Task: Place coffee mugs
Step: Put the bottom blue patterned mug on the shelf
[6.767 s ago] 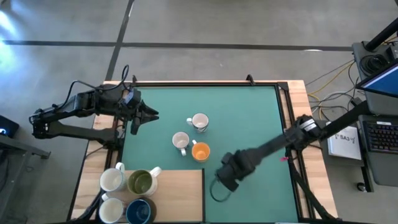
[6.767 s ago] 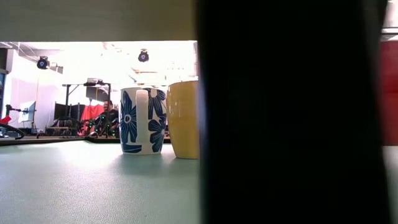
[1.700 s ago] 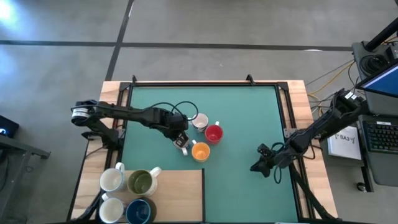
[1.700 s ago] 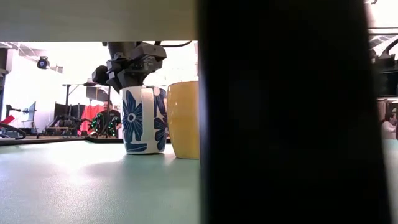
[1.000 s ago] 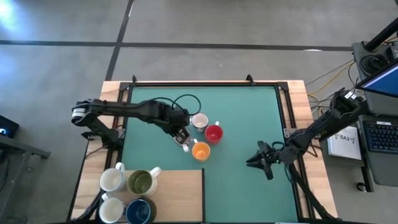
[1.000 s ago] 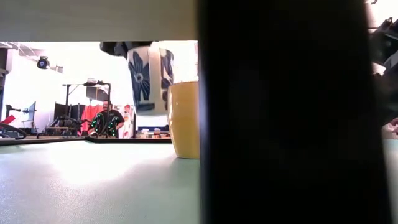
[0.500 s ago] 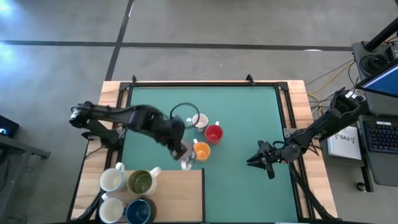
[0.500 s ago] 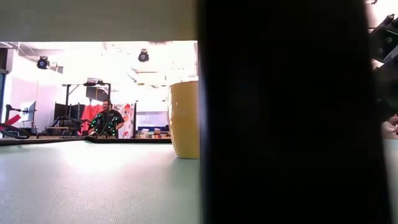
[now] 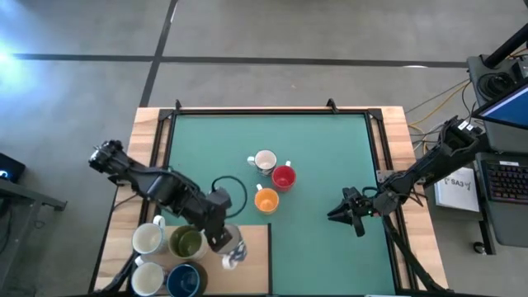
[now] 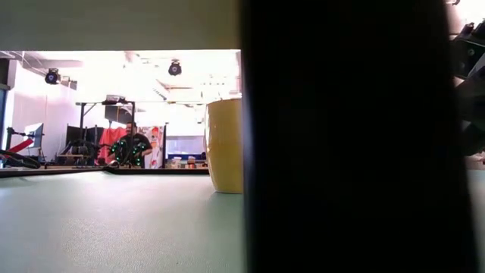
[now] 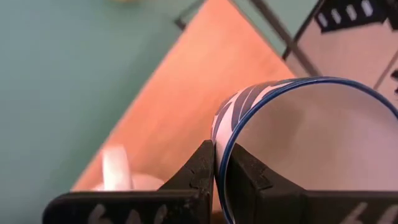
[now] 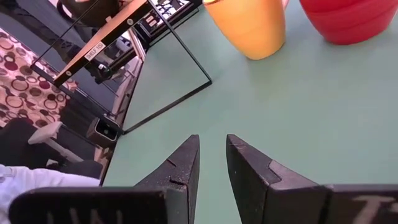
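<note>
The green table mat (image 9: 322, 148) is the largest thing in sight, with one light wooden board (image 9: 252, 264) set into its near-left corner.

Two dark arms work over it. The left gripper (image 9: 224, 241) hangs over the board, its jaws clamped on the rim of one white mug with a blue flower pattern (image 9: 234, 252); the left wrist view shows the rim's wall pinched between the two fingers (image 11: 202, 168), one inside the mug and one outside. That mug is held clear of the board. The right gripper (image 9: 340, 211) waits above bare mat near the right edge, nothing between its jaws, which stand a little apart in the right wrist view.

Eight mugs show in all. One is in the left jaws. Four stand just to the left of those jaws on the board: one cream mug (image 9: 148, 239), one olive-green mug (image 9: 186, 242) just beside the gripper, a second cream mug (image 9: 148, 278) and one dark blue mug (image 9: 185, 281).

Three more stand on the mat, well apart from both sets of jaws and between them: one white patterned mug (image 9: 264, 162), one red mug (image 9: 284, 177) and one orange mug (image 9: 266, 200). The right jaws point towards the orange and red ones.
</note>
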Robot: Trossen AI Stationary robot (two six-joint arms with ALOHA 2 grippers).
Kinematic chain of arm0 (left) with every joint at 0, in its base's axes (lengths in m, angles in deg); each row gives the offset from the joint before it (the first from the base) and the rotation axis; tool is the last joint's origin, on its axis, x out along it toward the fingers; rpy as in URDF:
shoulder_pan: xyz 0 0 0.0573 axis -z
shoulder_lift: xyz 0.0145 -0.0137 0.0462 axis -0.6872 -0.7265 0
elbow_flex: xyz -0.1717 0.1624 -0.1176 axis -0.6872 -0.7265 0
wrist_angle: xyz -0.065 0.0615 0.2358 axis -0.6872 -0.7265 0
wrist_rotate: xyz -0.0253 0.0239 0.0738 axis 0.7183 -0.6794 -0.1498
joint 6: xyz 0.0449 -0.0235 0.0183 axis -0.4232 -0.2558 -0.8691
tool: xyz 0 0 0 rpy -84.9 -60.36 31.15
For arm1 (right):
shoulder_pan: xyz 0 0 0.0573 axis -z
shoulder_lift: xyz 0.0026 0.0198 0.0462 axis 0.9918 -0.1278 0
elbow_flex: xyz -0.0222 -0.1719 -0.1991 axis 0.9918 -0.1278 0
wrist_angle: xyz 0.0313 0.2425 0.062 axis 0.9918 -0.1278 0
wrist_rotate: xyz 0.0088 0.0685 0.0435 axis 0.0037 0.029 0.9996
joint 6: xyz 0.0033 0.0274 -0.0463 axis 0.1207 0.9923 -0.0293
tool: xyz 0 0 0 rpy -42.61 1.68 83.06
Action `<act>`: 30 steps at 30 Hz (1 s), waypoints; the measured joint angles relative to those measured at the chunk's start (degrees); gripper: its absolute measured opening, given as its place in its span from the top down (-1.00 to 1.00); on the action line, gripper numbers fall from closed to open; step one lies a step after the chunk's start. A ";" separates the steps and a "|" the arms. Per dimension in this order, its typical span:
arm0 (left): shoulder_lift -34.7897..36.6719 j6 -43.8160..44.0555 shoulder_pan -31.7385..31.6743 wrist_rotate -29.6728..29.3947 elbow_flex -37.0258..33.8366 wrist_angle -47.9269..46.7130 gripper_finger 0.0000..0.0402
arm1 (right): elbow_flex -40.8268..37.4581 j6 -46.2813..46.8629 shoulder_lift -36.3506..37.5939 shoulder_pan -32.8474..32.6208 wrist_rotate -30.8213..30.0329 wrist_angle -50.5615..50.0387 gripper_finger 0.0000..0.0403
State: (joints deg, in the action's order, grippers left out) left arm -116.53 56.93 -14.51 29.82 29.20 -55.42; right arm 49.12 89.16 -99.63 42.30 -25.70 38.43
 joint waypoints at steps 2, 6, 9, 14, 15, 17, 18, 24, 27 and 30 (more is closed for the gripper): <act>-0.55 -0.10 0.92 1.24 -0.02 0.00 0.96 | 0.00 -0.01 0.00 0.00 0.00 0.00 0.66; -2.16 -2.18 2.88 4.35 -0.02 0.40 0.95 | -0.01 -0.01 -0.07 0.00 0.00 -0.01 0.66; -2.61 -4.88 3.80 5.47 -0.06 0.69 0.95 | -0.02 -0.02 -0.09 0.00 0.00 0.00 0.66; -2.43 -8.80 3.95 4.45 0.97 0.82 0.95 | -0.02 -0.02 -0.09 0.00 -0.19 0.00 0.66; -2.43 -8.71 3.94 3.94 1.08 0.54 0.95 | -0.02 -0.02 -0.09 0.00 -0.20 0.00 0.66; -2.57 -7.93 3.90 3.69 1.45 0.50 0.95 | -0.02 -0.02 -0.11 0.00 -0.20 -0.02 0.66; -2.71 -7.51 3.90 3.69 1.60 0.70 0.95 | -0.04 -0.02 -0.11 0.00 -0.20 -0.04 0.66; -4.39 -2.15 4.47 3.78 1.84 0.50 0.95 | -0.04 -0.02 -0.11 0.00 -0.19 -0.02 0.66; -5.05 0.81 4.56 3.73 1.84 0.54 0.95 | -0.04 -0.02 -0.11 0.00 -0.20 -0.02 0.66; -6.40 3.30 4.56 3.48 1.84 0.55 0.95 | -0.04 -0.03 -0.11 0.00 -0.20 -0.02 0.66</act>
State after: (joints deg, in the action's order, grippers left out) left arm -122.93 60.23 -9.95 33.29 31.04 -54.87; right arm 49.07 89.13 -99.74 42.30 -25.90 38.41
